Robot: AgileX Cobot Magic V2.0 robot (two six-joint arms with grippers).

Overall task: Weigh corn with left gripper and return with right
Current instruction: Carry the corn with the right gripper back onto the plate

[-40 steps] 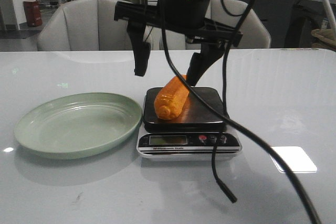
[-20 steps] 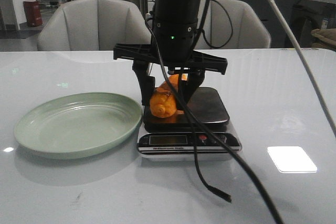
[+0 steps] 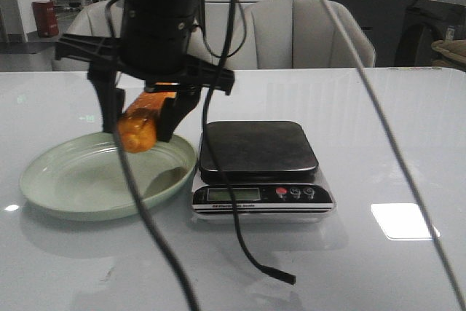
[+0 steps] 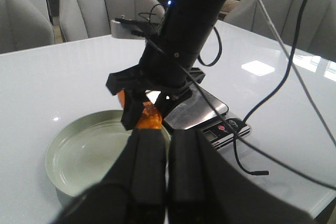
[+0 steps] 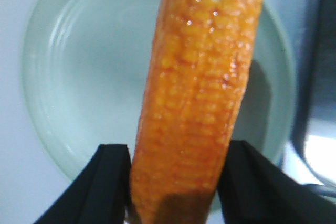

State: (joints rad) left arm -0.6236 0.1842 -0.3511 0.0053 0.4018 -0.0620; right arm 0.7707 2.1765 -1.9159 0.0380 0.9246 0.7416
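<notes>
Fingers of right gripper clamp orange-yellow kernelled corn cob above round green plate's right half; early release risks roll-off

The right arm hangs down from the upper left of the front view, wrist tilted off straight down, its black crossbar slanting down to the right. Its claw is clamped on the corn, one finger on each side of the cob, which hangs in the air. In the left wrist view the left claw fills the lower centre, its two fingers pressed together with nothing between them.
</notes>
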